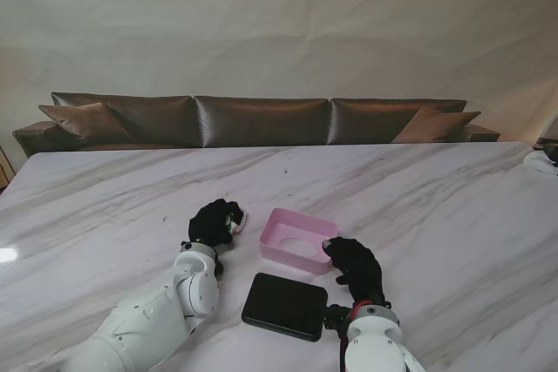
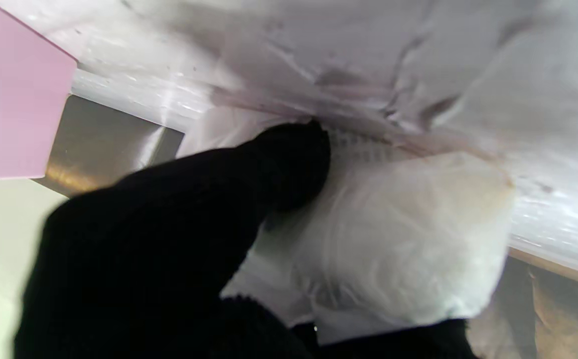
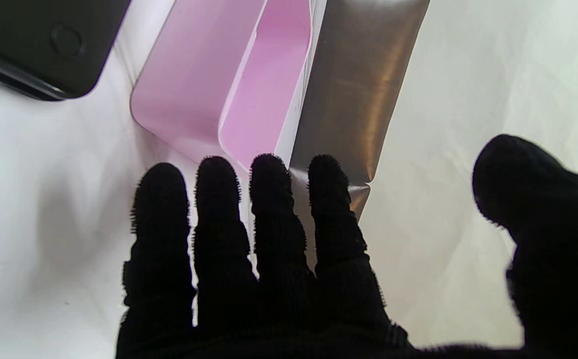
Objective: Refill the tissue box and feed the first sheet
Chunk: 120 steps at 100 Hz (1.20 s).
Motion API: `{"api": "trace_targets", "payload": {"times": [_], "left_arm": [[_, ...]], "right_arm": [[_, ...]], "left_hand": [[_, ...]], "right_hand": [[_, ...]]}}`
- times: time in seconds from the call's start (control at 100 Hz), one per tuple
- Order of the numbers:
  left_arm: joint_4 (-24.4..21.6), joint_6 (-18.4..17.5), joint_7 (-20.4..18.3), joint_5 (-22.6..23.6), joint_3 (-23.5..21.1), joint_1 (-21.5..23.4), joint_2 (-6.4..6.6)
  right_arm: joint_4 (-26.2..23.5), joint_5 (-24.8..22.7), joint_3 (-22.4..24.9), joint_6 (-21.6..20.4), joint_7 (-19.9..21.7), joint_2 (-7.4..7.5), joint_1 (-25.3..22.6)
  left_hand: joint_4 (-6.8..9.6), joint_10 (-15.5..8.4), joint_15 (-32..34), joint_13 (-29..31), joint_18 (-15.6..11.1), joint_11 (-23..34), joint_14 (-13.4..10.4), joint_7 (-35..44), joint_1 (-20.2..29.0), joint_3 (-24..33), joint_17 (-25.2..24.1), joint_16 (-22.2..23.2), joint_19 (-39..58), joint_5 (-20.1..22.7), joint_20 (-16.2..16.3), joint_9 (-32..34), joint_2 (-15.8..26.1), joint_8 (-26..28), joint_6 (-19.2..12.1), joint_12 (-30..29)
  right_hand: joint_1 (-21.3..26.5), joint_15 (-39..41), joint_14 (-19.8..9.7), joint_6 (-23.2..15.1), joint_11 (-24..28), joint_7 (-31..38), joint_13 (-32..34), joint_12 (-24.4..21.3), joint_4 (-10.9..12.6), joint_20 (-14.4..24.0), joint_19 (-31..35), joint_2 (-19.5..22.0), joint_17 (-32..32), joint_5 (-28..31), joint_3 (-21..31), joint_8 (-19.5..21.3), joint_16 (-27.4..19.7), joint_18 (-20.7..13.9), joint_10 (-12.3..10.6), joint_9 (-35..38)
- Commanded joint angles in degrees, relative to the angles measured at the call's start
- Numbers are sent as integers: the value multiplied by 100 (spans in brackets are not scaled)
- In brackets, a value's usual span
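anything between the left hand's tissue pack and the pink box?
Nothing. In the stand view only bare marble table separates the tissue pack held by the left hand from the pink box. The black lid lies nearer to me.

One pink plastic open-topped tissue box (image 1: pixel 298 240) is sitting on one white marble-patterned table (image 1: pixel 436 206). One flat black rectangular lid with rounded corners (image 1: pixel 285 306) is lying just beside it, nearer to me. One white tissue pack in clear plastic wrap (image 2: pixel 403 239) is showing. Two black-gloved robot hands are working: one left hand (image 1: pixel 214 223) and one right hand (image 1: pixel 354 267). One long brown leather sofa (image 1: pixel 261 119) is standing behind, carrying two brown cushions.
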Motion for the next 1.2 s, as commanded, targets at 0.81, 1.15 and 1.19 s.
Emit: {"api": "trace_targets", "payload": {"times": [0.81, 1.15, 1.19], "left_arm": [[-4408, 14, -2220, -1461, -2001, 1890, 686], [-4666, -323, -3493, -3401, -1994, 1721, 784], [-4650, -390, -3617, -3669, -1971, 1685, 780]], "right_arm": [[-250, -1731, 290, -52, 1177, 468, 212], [-196, -2257, 522, -323, 1770, 689, 264], [-170, -2253, 516, -323, 1778, 689, 296]], "left_hand": [[296, 3, 1225, 798, -1840, 101, 131, 203, 796, 320, 246, 1121, 13651, 386, 67, 322, 446, 457, 535, 243], [379, 168, 1102, 765, -1785, 63, 302, 96, 890, 187, 126, 1389, 13675, 403, 162, 341, 580, 485, 778, 251], [391, 182, 1086, 772, -1777, 65, 333, 87, 900, 177, 127, 1408, 13681, 403, 165, 367, 594, 486, 804, 246]], "right_hand": [[1407, 451, -269, -1587, 353, 384, -4, 504, -279, 251, 251, -772, 16, -962, -666, 316, 488, -592, -954, -715], [1654, 581, -470, -2023, 581, 476, -28, 477, -1385, 338, 313, -1850, 29, -1813, 1209, 98, 632, -875, -980, -1426], [1605, 606, -455, -2002, 594, 473, -3, 476, -1477, 346, 332, -1929, 46, -1890, 1608, 79, 644, -880, -960, -1454]]}}
